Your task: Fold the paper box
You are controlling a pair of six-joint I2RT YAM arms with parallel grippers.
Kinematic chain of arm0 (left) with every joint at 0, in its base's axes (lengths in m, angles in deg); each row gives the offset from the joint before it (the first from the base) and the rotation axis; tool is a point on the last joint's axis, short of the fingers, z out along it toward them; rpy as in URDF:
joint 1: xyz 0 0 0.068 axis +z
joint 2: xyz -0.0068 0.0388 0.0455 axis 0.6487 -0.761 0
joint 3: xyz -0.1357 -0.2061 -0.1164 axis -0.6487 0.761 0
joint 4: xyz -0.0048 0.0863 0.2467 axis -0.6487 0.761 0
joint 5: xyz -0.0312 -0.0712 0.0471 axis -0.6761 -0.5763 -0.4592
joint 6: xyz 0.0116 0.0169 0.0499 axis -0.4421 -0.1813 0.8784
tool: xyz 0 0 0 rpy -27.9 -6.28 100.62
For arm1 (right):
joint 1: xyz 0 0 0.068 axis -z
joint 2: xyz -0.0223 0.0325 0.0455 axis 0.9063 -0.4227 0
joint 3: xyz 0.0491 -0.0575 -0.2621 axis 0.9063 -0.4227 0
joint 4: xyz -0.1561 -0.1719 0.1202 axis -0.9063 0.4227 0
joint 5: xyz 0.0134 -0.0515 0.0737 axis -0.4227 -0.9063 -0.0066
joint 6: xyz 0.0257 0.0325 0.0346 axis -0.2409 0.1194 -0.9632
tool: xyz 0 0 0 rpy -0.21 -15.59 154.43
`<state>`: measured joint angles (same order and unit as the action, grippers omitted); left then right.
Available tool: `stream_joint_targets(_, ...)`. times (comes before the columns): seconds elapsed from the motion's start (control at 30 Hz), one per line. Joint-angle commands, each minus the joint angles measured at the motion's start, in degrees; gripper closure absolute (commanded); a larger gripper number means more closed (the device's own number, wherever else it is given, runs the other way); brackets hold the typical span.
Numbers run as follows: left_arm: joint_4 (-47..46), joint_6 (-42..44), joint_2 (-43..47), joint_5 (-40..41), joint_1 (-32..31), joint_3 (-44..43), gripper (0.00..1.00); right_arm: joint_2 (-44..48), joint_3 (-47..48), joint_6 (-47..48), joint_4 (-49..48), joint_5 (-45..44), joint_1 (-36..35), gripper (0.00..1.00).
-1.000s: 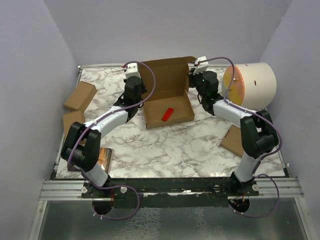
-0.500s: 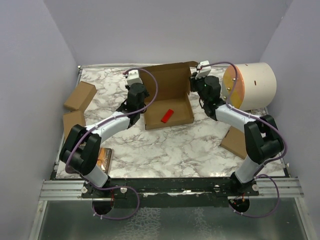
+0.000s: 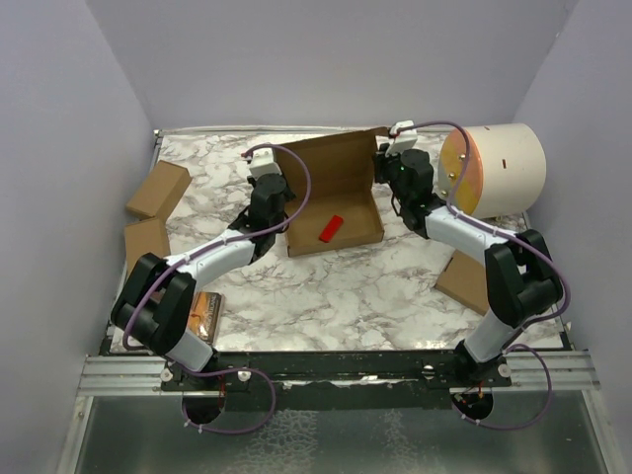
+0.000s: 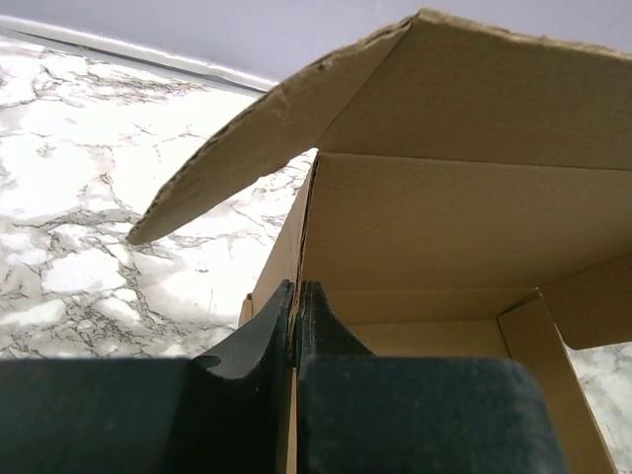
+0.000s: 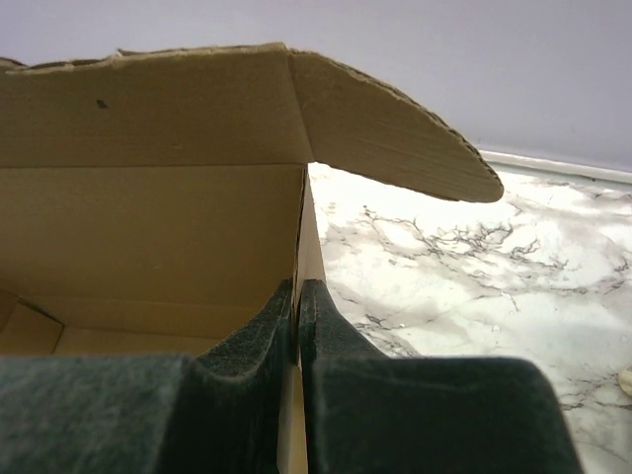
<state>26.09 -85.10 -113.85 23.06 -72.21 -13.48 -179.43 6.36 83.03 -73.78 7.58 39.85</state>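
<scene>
The paper box (image 3: 336, 183) stands at the back middle of the marble table, its lid (image 3: 331, 156) raised and roughly upright behind the tray. My left gripper (image 3: 280, 209) is shut on the lid's left edge. In the left wrist view the left gripper (image 4: 295, 296) pinches that edge, with the lid's side flap (image 4: 227, 168) hanging above. My right gripper (image 3: 381, 196) is shut on the lid's right edge. In the right wrist view the right gripper (image 5: 296, 294) clamps that edge under the other lid flap (image 5: 395, 128). A small red item (image 3: 331, 228) lies inside the tray.
A cream cylinder with an orange end (image 3: 494, 168) lies at the back right, close to the right arm. Small brown boxes sit at the left (image 3: 158, 190), (image 3: 145, 242) and at the right front (image 3: 462, 278). A flat orange-brown packet (image 3: 205, 311) lies near the left arm's base.
The lid has tipped a little toward the tray. Both grippers have moved a little nearer with the lid, still gripping its side edges.
</scene>
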Motion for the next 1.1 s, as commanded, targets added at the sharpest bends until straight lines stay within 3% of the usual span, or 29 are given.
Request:
stream_joint_targets(0.0,3.0,-3.2,0.7,-4.2,-2.1,1.9,1.00,1.2,-0.9,-2.9,5.8,2.6,-3.0,0.95)
stream_joint_targets(0.67,1.9,-4.1,3.3,-4.1,-3.6,7.8,1.00,6.5,-10.5,-1.2,4.9,2.0,-4.2,0.95)
stream_joint_targets(1.07,1.8,-2.1,5.3,-4.8,-3.7,9.4,1.00,7.7,-9.7,-7.4,10.6,1.7,-4.3,0.94)
